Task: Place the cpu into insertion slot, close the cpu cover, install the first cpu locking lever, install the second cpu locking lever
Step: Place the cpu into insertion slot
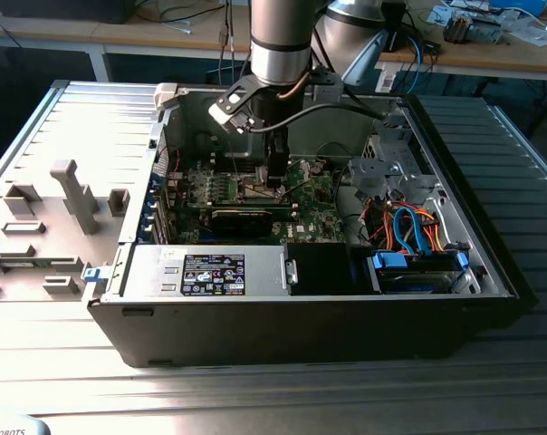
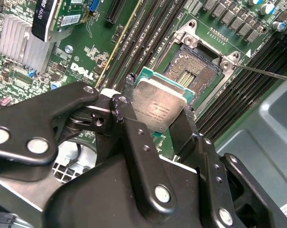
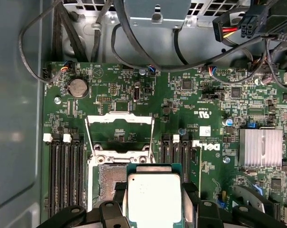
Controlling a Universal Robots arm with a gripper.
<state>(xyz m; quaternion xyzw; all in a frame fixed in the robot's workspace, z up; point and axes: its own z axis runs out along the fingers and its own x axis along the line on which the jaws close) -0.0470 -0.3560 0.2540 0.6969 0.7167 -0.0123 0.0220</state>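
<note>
1. Hand [image 2: 155, 118] is clamped on the cpu [image 2: 161, 97], with 2 fingers pinching opposite edges. This leaves the underside free to seat.
2. Cpu hangs partly over the near rim of the slot [image 2: 195, 71], inside the open case [image 1: 301, 317]. It looks not yet seated.
3. Cover [image 3: 119, 118] stands flipped open on the slot's far side, so the socket is bare for the chip.
4. Cpu lies flat, metal face up, about level with the board [image 3: 191, 109].
5. Cpu is square, so it has no real long axis. Its edges run roughly parallel to the slot's rim in the first wrist view.

Silver heatsink [image 3: 261, 147], coin battery [image 3: 78, 87], blue drive cables [image 1: 417, 228]
</note>
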